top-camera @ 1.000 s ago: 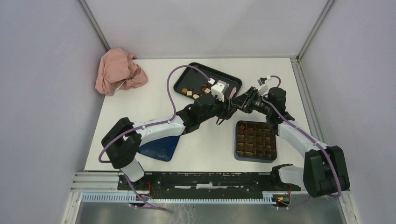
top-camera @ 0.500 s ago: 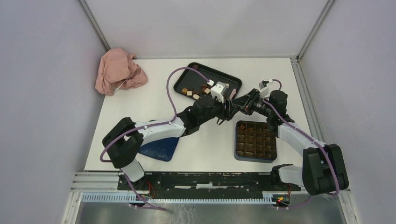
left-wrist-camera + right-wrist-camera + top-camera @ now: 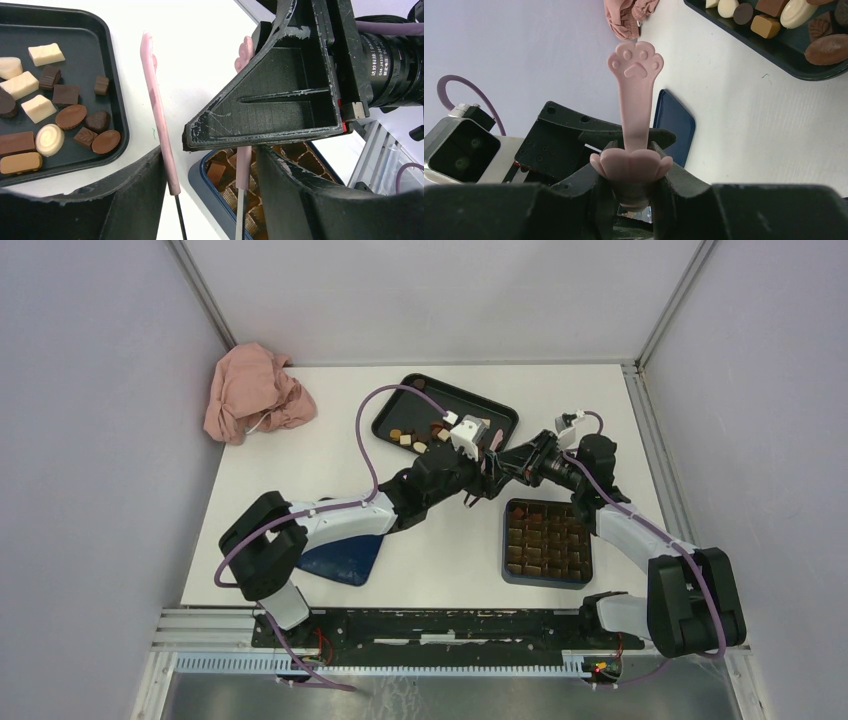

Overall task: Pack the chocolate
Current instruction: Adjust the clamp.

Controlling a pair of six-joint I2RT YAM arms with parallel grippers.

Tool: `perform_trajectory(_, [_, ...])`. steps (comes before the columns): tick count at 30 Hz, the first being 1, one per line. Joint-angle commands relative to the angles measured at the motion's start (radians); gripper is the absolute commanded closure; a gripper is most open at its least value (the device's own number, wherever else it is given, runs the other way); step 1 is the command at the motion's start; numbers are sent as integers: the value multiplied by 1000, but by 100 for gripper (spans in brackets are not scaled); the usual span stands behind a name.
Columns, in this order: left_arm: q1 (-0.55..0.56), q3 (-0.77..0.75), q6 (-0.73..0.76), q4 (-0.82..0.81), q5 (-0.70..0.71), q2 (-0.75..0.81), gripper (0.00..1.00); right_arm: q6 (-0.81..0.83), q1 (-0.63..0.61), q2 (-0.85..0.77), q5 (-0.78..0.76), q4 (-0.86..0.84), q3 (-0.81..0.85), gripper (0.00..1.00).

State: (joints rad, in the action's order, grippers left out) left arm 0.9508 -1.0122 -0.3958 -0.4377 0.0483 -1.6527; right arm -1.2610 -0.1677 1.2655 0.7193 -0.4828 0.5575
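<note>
Lowest in the overhead view, by the arm bases: blue box (image 3: 545,583), some cells filled. Just above it, right gripper (image 3: 633,172) clamped on the paw end of one blade of the pink tongs (image 3: 635,100), long axis running toward the back, paw tips away from the left gripper (image 3: 207,170), jaws spread wide astride both blades; cannot tell whether touching. Farther up-left: chocolate (image 3: 70,116) loose on the black tray (image 3: 107,50), closer to the left gripper.
</note>
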Motion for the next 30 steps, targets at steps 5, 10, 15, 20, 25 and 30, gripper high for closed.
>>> perform_trajectory(5, [5,16,9,-62,-9,-4,28,-47,5,5,31,-98,-15,81])
perform_trajectory(10, [5,37,1,-80,1,0,27,-58,10,5,35,-110,-19,81])
perform_trajectory(15, [2,71,-10,-111,7,19,22,-63,14,4,34,-117,-21,81])
perform_trajectory(20, [2,72,-21,-112,14,21,24,-65,15,0,34,-117,-25,81])
perform_trajectory(25, [2,57,-28,-110,12,11,31,-65,15,-2,32,-116,-33,80])
perform_trajectory(30, [1,47,-25,-99,9,8,41,-65,15,-3,32,-116,-36,71])
